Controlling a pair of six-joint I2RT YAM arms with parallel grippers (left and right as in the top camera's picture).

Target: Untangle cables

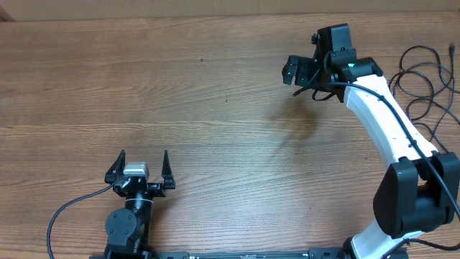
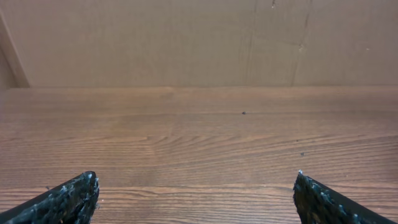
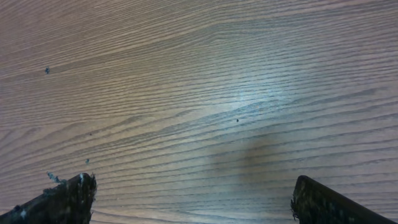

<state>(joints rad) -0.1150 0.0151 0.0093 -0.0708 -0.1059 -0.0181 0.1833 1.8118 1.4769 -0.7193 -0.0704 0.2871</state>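
Spreading across all three views is a wide brown wood-grain bench [image 1: 215,108]. Its pale and dark streaks run side to side, matte apart from a soft lighter patch under the right wrist camera, and it is dotted with a few tiny dark specks [image 2: 243,113]. Along the far edge, seen from the left wrist, rises a plain tan panelled wall [image 2: 186,37] with faint vertical seams; nothing more of the room shows. The thin black flexible cables [image 1: 411,52] lie in loose overlapping loops at the far right edge of the bench. They sit to the right of the white-shelled right arm [image 1: 381,122] and partly run out of the overhead picture; how they cross one another is too fine to tell. The right tool [image 1: 302,56] hangs over bare wood in the far right part of the bench, near the cables but apart from them. Its black fingers are spread wide with nothing between them, and a dim shadow [image 1: 295,129] falls on the grain nearby. The left tool [image 1: 144,157] sits at the near left edge, well apart from the cables, its fingers likewise spread wide and empty, pointing toward the far wall. A thicker black wire [image 1: 65,208] curls away from the left tool
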